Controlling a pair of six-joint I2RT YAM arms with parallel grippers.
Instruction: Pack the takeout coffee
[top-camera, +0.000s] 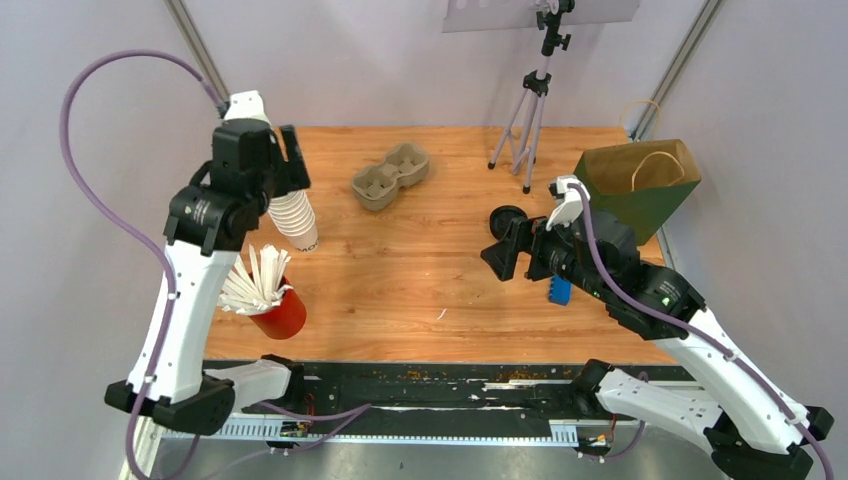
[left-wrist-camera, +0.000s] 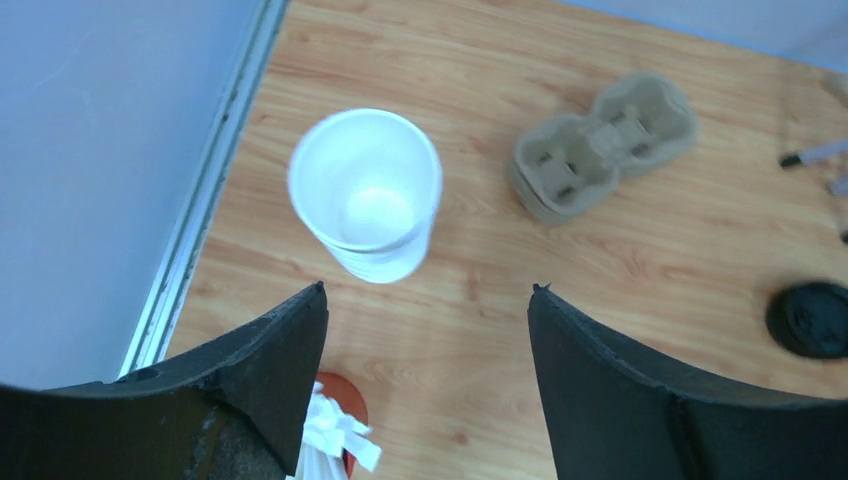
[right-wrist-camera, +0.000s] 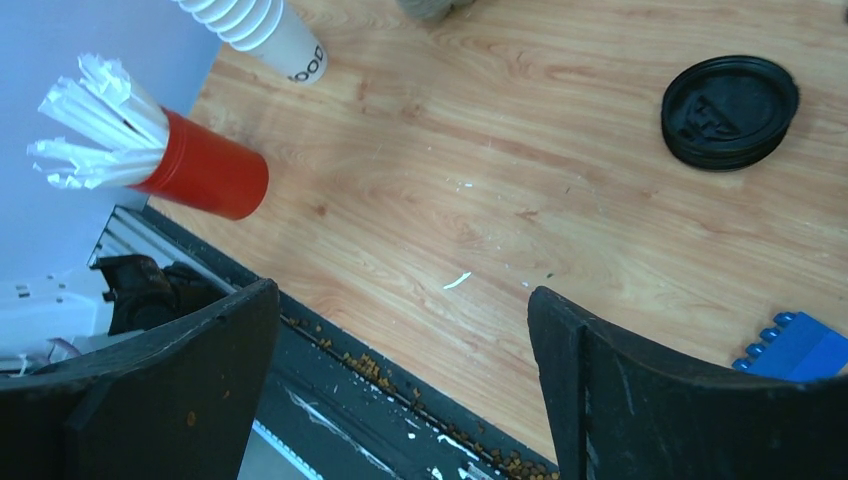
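So the takeout coffee itself doesn't show up anywhere in these views: no filled, lidded cup on the table, in the carrier or in either gripper. What is visible is just the makings. A stack of black lids (top-camera: 507, 218) lies flat on the wood, well apart from the stack of lidless white cups (top-camera: 297, 220). The cardboard carrier (top-camera: 391, 176) sits between them toward the back with both wells bare, and the green paper bag (top-camera: 640, 185) stands at the far right.

The left gripper (left-wrist-camera: 428, 290) hovers above the cup stack, jaws spread wide and holding nothing. The right gripper (right-wrist-camera: 403, 290) is just as wide and bare, near the lids.

Honestly this looks like square one. Nothing is packed, and cups, lids, carrier and bag all need handling.
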